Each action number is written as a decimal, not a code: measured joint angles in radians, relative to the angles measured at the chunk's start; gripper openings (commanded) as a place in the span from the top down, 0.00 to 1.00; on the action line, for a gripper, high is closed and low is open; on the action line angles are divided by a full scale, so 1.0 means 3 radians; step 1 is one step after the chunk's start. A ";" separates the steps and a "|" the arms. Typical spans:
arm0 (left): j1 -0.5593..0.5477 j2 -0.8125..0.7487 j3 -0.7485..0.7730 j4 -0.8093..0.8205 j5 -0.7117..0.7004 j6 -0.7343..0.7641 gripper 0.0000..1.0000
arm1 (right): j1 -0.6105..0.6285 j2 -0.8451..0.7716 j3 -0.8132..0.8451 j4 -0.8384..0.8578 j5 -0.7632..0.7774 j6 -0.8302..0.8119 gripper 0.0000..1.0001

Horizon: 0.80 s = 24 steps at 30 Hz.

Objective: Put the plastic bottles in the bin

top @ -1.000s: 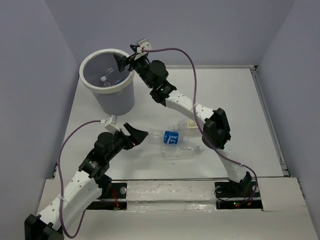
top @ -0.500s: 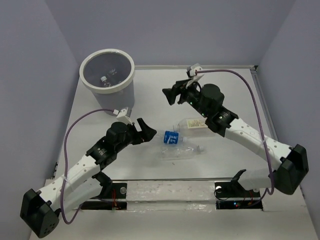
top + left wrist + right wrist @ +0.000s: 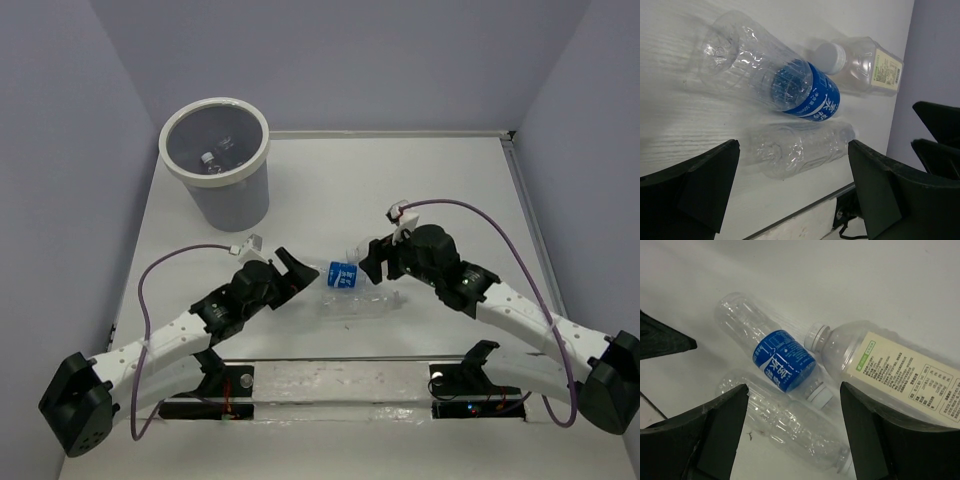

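Observation:
The grey bin [image 3: 236, 203] with a white rim stands at the back left, with two bottles [image 3: 210, 158] inside. Three bottles lie together mid-table: a blue-label one [image 3: 341, 274], a plain one [image 3: 362, 302] and a squarer beige-label one [image 3: 900, 371], mostly hidden under the right gripper in the top view. My left gripper [image 3: 291, 271] is open and empty just left of them, facing the blue-label bottle [image 3: 790, 86] and the plain bottle [image 3: 800, 148]. My right gripper [image 3: 374, 261] is open and empty above the plain bottle [image 3: 790, 421] and the blue-label bottle [image 3: 783, 360].
The beige-label bottle [image 3: 866, 69] lies behind the blue-label one in the left wrist view. The table's front edge runs close in front of the plain bottle. A raised lip borders the table on the right [image 3: 535, 235]. Purple walls enclose the back and sides.
My right arm has swung from over the bin back down to the bottles mid-table. My left gripper has moved right, closer to the bottles. The three bottles have not moved.

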 measured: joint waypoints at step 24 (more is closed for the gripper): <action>-0.0066 0.1857 0.0654 0.0437 -0.0823 -0.0371 0.01 | 0.0074 -0.0238 -0.0360 0.0207 -0.1057 0.0189 0.18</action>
